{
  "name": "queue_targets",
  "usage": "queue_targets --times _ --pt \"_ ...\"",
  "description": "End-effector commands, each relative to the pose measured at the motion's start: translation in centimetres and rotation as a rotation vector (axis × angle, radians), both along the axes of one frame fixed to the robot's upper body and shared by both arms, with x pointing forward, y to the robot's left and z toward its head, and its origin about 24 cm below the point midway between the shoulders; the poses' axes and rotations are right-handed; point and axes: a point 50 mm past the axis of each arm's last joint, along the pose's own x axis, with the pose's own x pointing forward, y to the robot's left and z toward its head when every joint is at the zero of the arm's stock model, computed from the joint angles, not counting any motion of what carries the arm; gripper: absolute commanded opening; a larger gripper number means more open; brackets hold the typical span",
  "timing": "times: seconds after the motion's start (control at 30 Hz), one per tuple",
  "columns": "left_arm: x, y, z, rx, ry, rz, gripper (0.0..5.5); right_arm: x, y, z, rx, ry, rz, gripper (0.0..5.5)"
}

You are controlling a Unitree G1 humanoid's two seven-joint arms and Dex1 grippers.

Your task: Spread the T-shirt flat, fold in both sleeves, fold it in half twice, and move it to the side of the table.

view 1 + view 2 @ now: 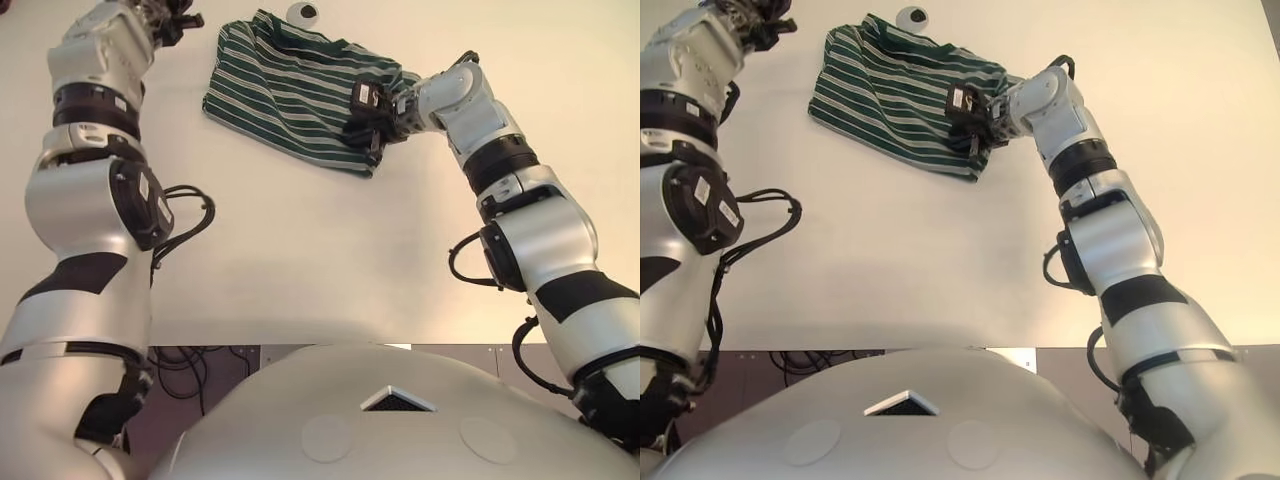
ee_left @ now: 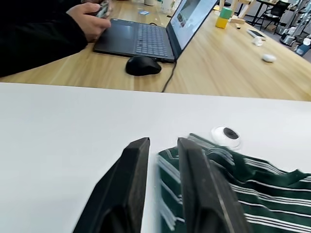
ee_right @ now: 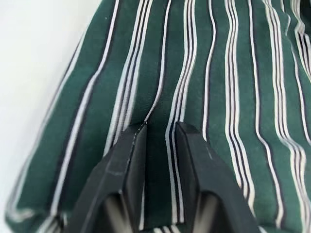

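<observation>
The shirt point(image 1: 290, 95) lay as a compact striped packet on the far part of the desk point(image 1: 330, 250), a little left of the middle. Its sleeves were tucked out of sight and its layers stacked, so the folding looked done and only the move to the side seemed left. The right jaws rested on the packet's right end, toward its near corner, where a pull would likely drag the whole stack rather than peel off the top layer. They were closed to a narrow slot, with the fingertips point(image 3: 130, 145) pressed into the cloth and the fabric lying flat between them. I took that as not yet a pinch on the shirt, and how many layers it would catch could not be told. The low, flat angle of the wrist suited sliding the packet over the desk instead of lifting it, which should stop the folds from falling open. The left jaws hung above the desk at its far left, near the packet's far left corner, drawn almost together and holding nothing. There they were off the cloth and out of the right arm's way. A small white disc point(image 1: 303, 12) sat just beyond the shirt's far edge, near enough that a push away from the robot might knock it, so a sideways drag looked safer
</observation>
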Motion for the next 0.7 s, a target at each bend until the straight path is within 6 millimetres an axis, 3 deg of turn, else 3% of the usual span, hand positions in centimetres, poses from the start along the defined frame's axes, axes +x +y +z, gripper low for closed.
queue_targets --times 0.03,0.17,0.3,0.5,0.6,0.7 --pt "-1.4 1.6 -1.3 0.052 0.049 -0.012 1.00 -5.1 -4.0 -3.1 -0.092 0.249 0.114 1.07" --pt "-3.4 0.5 -2.6 0.079 0.100 -0.153 1.00 -8.0 -7.2 -1.5 -0.086 0.289 0.123 1.07" --pt "-5.9 -2.1 -3.1 0.057 0.153 -0.307 1.00 -9.3 -10.2 1.9 -0.049 0.245 0.090 1.07" --pt "-9.7 -4.9 -2.6 0.075 0.178 -0.453 1.00 -5.6 -11.0 10.3 0.291 0.114 -0.142 1.07" --pt "-11.9 -6.5 -1.4 0.080 0.140 -0.533 1.00 -3.5 -13.3 10.0 0.235 0.059 -0.420 1.07" --pt "-13.4 -7.0 -1.1 0.091 0.134 -0.547 1.00 -2.9 -14.7 7.2 0.183 0.105 -0.665 1.07"
